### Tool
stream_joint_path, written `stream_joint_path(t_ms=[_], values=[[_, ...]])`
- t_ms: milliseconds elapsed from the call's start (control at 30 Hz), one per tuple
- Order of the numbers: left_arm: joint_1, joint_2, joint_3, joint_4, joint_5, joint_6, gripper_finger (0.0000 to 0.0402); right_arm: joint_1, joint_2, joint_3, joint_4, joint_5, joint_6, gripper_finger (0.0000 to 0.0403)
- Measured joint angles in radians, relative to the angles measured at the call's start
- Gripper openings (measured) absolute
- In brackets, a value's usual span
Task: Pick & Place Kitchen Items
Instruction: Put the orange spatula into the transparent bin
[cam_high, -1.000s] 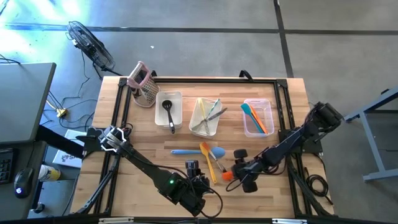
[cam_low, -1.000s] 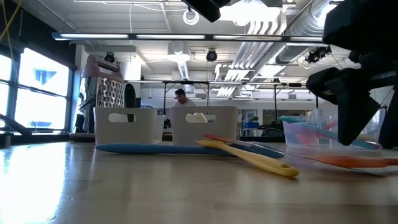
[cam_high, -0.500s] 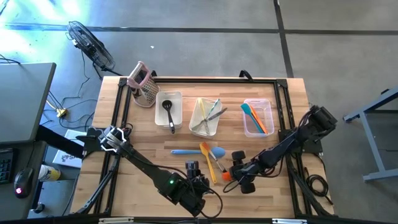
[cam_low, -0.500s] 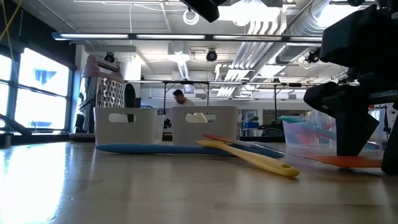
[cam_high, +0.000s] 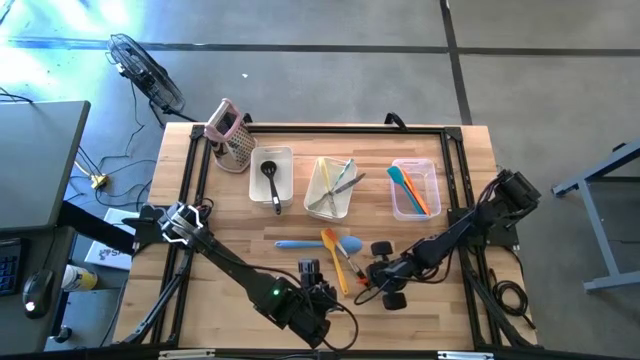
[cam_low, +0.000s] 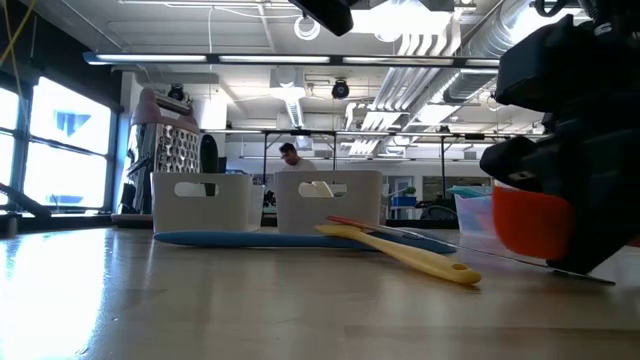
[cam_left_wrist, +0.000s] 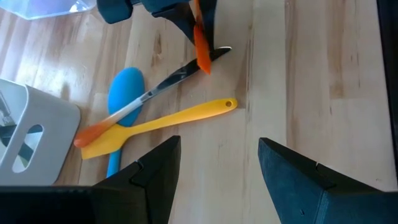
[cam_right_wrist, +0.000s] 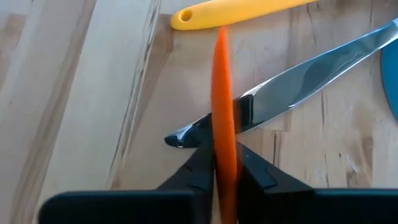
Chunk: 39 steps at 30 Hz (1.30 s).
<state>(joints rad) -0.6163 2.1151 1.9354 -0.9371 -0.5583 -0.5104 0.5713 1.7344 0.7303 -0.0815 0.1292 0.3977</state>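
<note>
Bright daylight pours in from the far left, washing the floor (cam_high: 60, 30) out in glare. Ceiling lamps (cam_low: 420, 40) blaze white overhead. The table (cam_high: 260, 230) is evenly lit with soft, faint shadows. Up close, the right tool (cam_low: 560, 200) looms dark and blurred.

The right gripper (cam_right_wrist: 222, 167) pinches an orange spatula (cam_right_wrist: 222, 124) edge-on, so only a thin strip shows in its wrist view; the lower end runs off the picture's edge. Behind that strip, part of a knife (cam_right_wrist: 292, 87) is covered, its far end cut off too. In the low view the orange blade (cam_low: 530, 222) (blurred, close to the lens) is partly masked by the gripper (cam_low: 575, 150). The bins' contents (cam_high: 330, 186) are too small to sort from above.
</note>
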Motion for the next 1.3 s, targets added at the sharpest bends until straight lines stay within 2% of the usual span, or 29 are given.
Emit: stream_joint_path(t_ms=[100, 533, 800, 1100, 1300], values=[[-0.004, 0.0, 0.0, 0.002, 0.001, -0.003, 0.0209, 0.0, 0.0, 0.0, -0.002, -0.007, 0.002, 0.0013], [-0.021, 0.0, 0.0, 0.001, 0.0, -0.018, 0.0209, 0.001, -0.004, -0.002, -0.007, -0.015, 0.027, 0.001], [-0.022, 0.0, 0.0, -0.002, 0.0, -0.018, 0.0209, 0.029, -0.104, -0.01, -0.123, 0.048, 0.051, 0.0009], [-0.021, -0.001, -0.024, 0.017, 0.001, -0.006, 0.0209, 0.084, -0.24, -0.009, -0.23, 0.234, 0.125, 0.0009], [-0.019, 0.0, -0.143, 0.037, 0.0, 0.007, 0.0209, 0.105, -0.363, -0.008, -0.309, 0.569, 0.228, 0.0009]])
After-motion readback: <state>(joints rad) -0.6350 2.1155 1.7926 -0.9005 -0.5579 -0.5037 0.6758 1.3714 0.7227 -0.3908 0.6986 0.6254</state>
